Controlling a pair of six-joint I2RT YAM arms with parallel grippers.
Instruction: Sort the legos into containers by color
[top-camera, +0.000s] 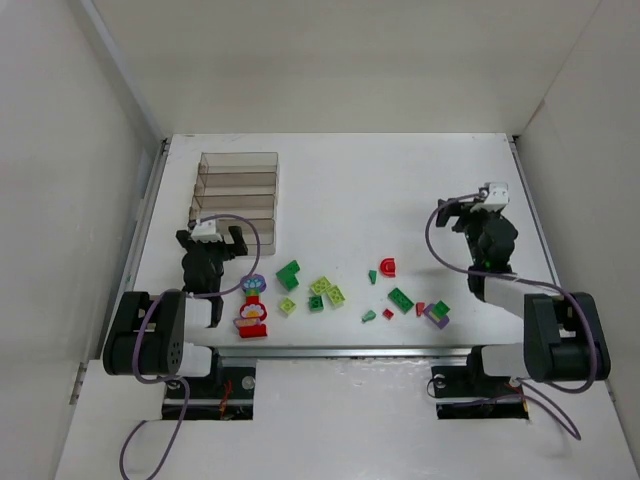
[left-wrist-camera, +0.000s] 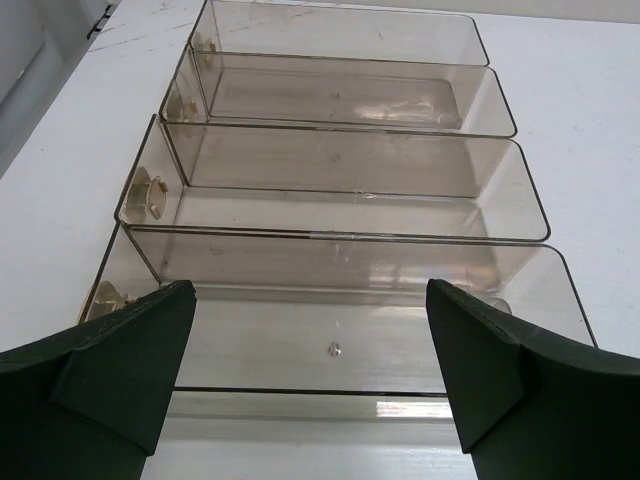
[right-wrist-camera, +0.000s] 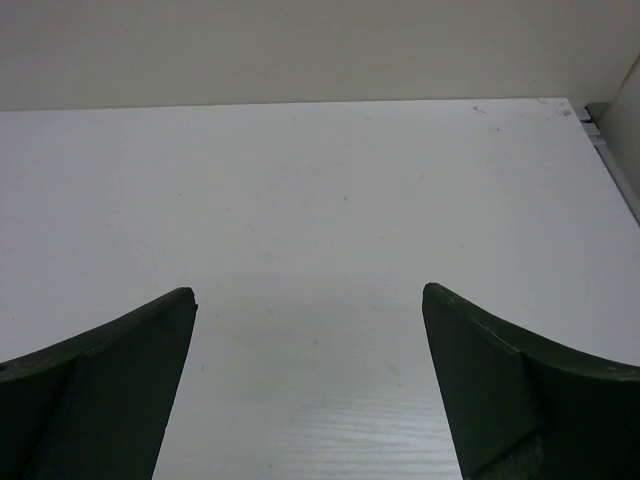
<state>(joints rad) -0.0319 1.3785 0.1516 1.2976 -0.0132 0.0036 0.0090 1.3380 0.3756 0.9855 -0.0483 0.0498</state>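
left gripper (left-wrist-camera: 310, 300): jaws spread wide, nothing between them. In the top view it sits at left centre, over the near end of the tray (top-camera: 240, 155). Its wrist view looks along the tray. The clear brownish compartments run up the frame one behind another, and the nearest is framed by the two dark fingers (left-wrist-camera: 120, 370).

right gripper (right-wrist-camera: 308, 300): jaws also spread wide, holding nothing. It is right of centre in the top view, pointing toward the top of the frame. Its wrist view shows only white table (right-wrist-camera: 320, 180) between the fingers. It is well apart from every brick.

tray: upper left of the top view, long axis running up the frame, compartments lying crosswise.

legos (top-camera: 401, 299): all on the table, outside the tray, in a loose band across the lower centre of the top view, below and right of the tray.
- flower-topped piece (top-camera: 252, 306): left end of the band, below the tray's near end and near the left gripper.
- dark green brick (top-camera: 289, 275): just right of it.
- lime bricks (top-camera: 327, 290): next along, close together.
- red arch piece (top-camera: 387, 267): mid-band, highest in frame.
- purple piece (top-camera: 435, 318): right end, bunched with small green and red bits. Can't tell if they touch.
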